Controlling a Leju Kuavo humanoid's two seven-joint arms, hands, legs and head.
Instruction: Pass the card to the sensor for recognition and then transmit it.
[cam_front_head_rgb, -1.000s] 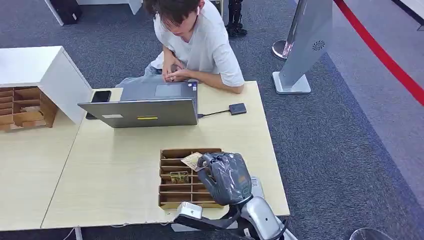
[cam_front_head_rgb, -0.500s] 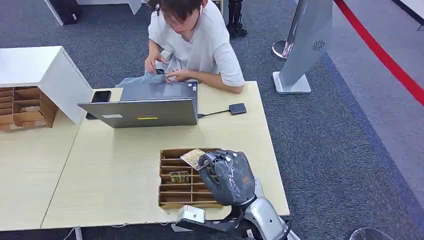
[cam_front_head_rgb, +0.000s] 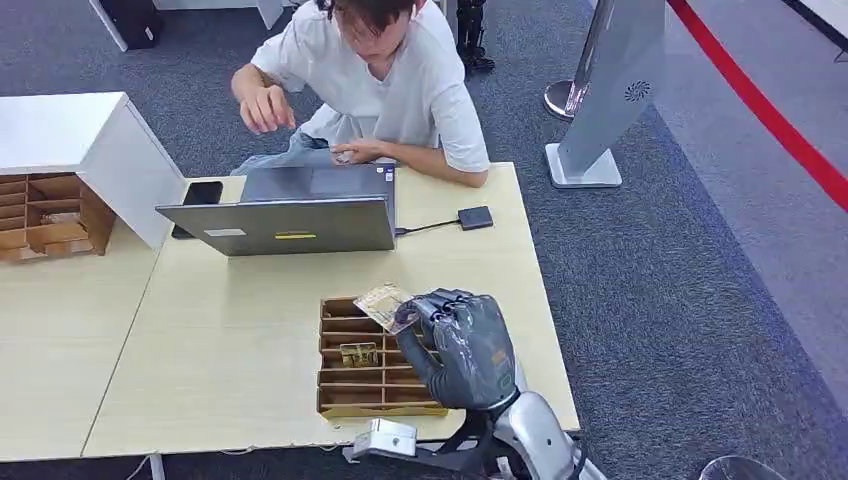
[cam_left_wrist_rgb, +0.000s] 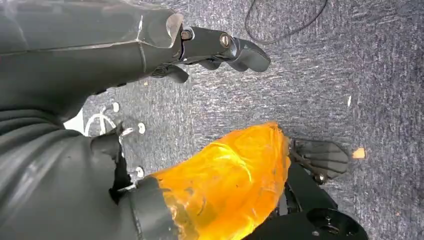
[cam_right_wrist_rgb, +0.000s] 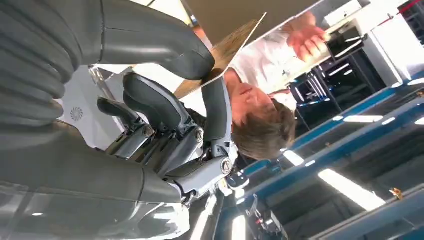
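Right hand (cam_front_head_rgb: 462, 350) raised over the near right part of the light wooden table (cam_front_head_rgb: 230, 350), pinching the card (cam_front_head_rgb: 384, 303) between thumb and a finger, other fingers curled below. Card (cam_right_wrist_rgb: 227, 47) seen edge-on in the right wrist view, clamped by the thick thumb against a dark finger, tilted, its free end sticking out past the fingertips. Just beside and below the hand, toward the robot's left, a slotted wooden organiser (cam_front_head_rgb: 362, 360), with a small brown item (cam_front_head_rgb: 358, 354) lying in one of its middle slots. Beyond the hand, across the table, a small black sensor pad (cam_front_head_rgb: 476, 217) on a cable, well apart from the card. Next to that, an open grey laptop (cam_front_head_rgb: 290, 212) and a black phone (cam_front_head_rgb: 200, 195) at its far side. Behind the laptop, a person in a white shirt (cam_front_head_rgb: 385, 85), one hand lifted, the other at the table edge. Left hand (cam_left_wrist_rgb: 150, 55) hanging over grey carpet (cam_left_wrist_rgb: 320, 70), fingers loosely spread with nothing between them
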